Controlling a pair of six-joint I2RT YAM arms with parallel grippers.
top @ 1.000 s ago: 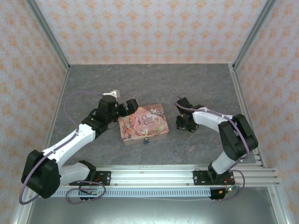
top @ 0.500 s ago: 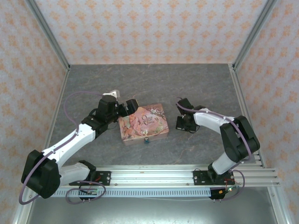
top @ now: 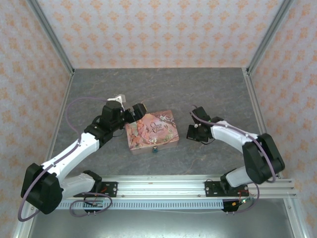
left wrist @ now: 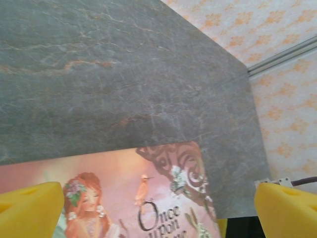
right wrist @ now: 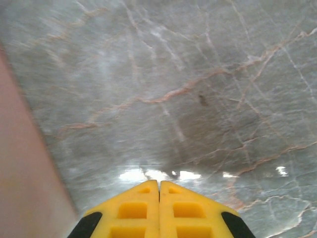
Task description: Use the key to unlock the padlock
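The padlock [top: 155, 148], tiny and dark blue-teal, hangs at the near edge of the pink illustrated tin [top: 151, 131]. My left gripper [top: 137, 112] hovers at the tin's far left corner. In the left wrist view this gripper [left wrist: 158, 210] is open, its yellow fingers [left wrist: 29, 210] wide apart over the tin's lid [left wrist: 124, 188]. My right gripper [top: 191, 133] sits low over the table just right of the tin. It [right wrist: 159, 182] is shut, yellow fingertips pressed together with nothing showing between them. The key is out of view.
The grey marbled table [top: 163, 89] is walled by patterned panels at the back and both sides. An aluminium rail [top: 163, 186] runs along the near edge. The tin's pink side [right wrist: 20, 173] lies close to the left of my right gripper.
My right gripper has closed, and its arm has swung a little to the right and nearer. The left gripper has stayed in about the same place. The tin and padlock have not moved.
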